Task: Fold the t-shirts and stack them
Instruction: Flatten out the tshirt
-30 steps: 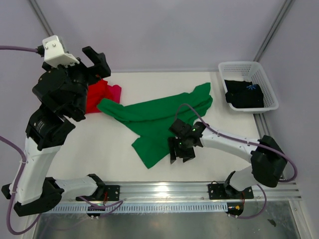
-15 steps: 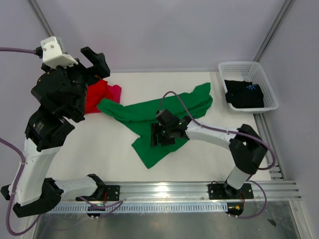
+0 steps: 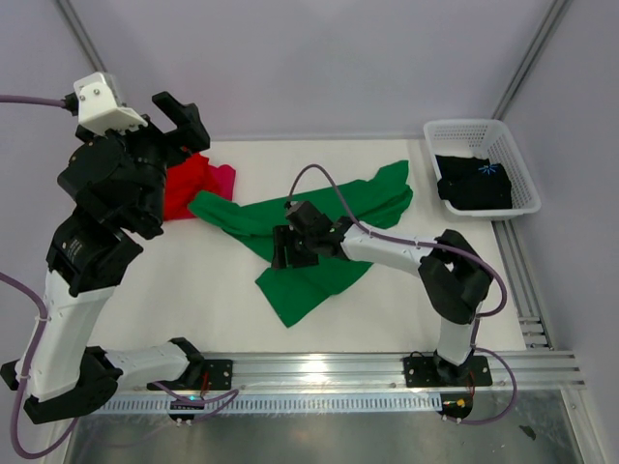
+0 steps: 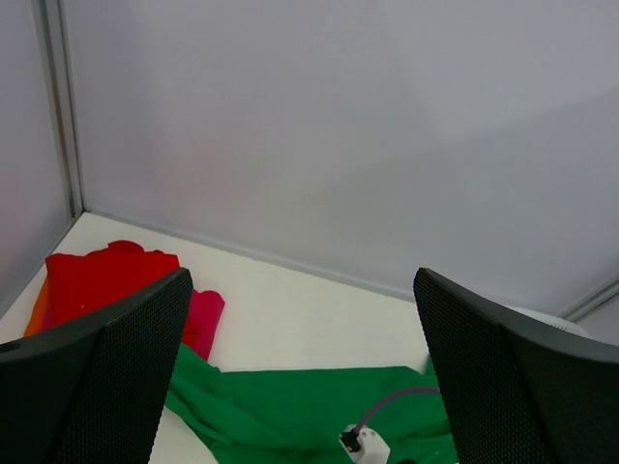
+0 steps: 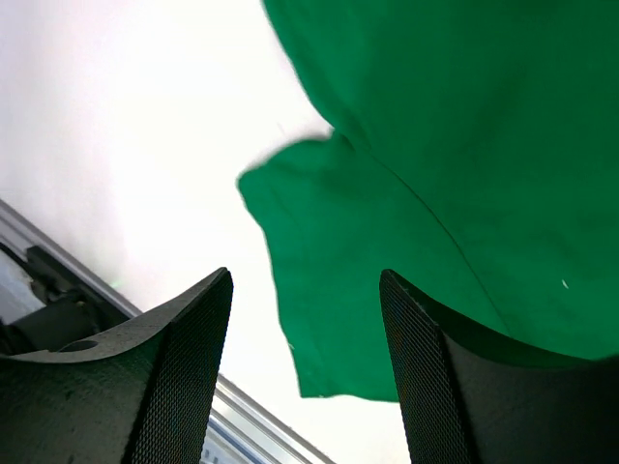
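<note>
The right end effector (image 3: 288,247), wide and empty, hovers over the bright green t-shirt (image 3: 372,198) spread mid-table (image 3: 193,290), likely seeking a fold edge. The left end effector (image 3: 182,116) hangs wide open above the far-left corner.

The left gripper (image 4: 302,290) shows its two black mesh fingers (image 4: 106,377) in the lower corners of the frame, spread wide apart. Between them on the white table (image 4: 309,319), a red shirt (image 4: 97,280) lies at left, touching a pink shirt (image 4: 203,319). A green shirt (image 4: 280,411) spreads along the bottom centre with a purple cable (image 4: 387,406) over it, and a pale wall (image 4: 338,126) fills the upper frame.
</note>
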`<state>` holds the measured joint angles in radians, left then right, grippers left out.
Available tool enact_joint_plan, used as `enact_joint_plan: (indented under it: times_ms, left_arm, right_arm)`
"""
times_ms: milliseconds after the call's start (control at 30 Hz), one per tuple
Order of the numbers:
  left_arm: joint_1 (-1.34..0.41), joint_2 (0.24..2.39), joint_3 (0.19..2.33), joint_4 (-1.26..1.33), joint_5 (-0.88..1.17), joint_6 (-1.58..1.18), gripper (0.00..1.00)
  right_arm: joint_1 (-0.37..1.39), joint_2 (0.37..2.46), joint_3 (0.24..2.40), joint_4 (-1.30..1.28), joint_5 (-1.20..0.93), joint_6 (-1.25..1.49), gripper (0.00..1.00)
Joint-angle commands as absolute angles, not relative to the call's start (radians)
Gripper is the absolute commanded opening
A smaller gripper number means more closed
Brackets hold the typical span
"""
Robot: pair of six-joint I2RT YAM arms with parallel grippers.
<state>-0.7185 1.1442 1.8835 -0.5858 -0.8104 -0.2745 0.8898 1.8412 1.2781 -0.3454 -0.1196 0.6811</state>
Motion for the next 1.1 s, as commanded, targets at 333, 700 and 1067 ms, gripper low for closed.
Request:
enact_joint_plan:
  times_ms: [333, 700, 1067]
  left_arm:
    - [-0.718, 1.120, 1.896, -0.557, -0.859, -0.247, 0.99]
    - [-0.718, 1.123, 1.898, -0.557, -0.864, -0.247, 0.99]
    - [-0.718, 1.127, 1.899, -0.554, -0.853, -0.253, 0.99]
  right_arm:
    - [0.891, 1.957, 1.420, -0.328, -0.107, 0.600, 0.67]
    - [0.891, 2.003, 1.416, -0.387, -0.107, 0.580, 0.67]
    - [0.891, 2.028, 1.370, -0.420, -0.118, 0.601, 0.67]
